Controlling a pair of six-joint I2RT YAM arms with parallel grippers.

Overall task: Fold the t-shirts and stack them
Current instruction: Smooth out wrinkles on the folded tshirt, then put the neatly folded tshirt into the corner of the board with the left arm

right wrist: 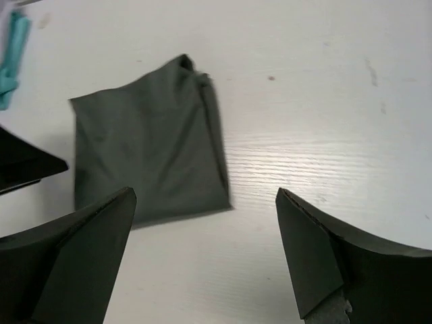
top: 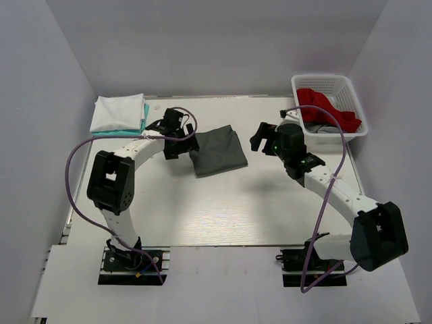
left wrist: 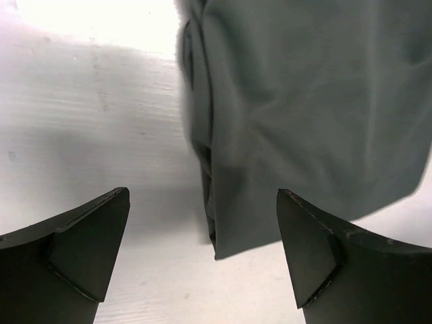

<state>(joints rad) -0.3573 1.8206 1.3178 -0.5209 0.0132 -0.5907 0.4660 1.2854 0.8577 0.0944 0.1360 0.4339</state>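
dark grey t-shirt [top: 219,152] lies folded beside left gripper [left wrist: 202,194] (jaws spread).

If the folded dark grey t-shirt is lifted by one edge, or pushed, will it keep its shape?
Probably floppy: the dark grey t-shirt is folded cloth with loose layers at its edge, so it would likely sag and unfold. Pushed on the table, it may bunch rather than slide whole.

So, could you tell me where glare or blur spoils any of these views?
Left wrist: the table is blown out to white at top left, and the dark grey t-shirt looks soft. Right wrist: its right edge is smeared, with sheen on the table beside it. Top external: evenly lit, sharp.
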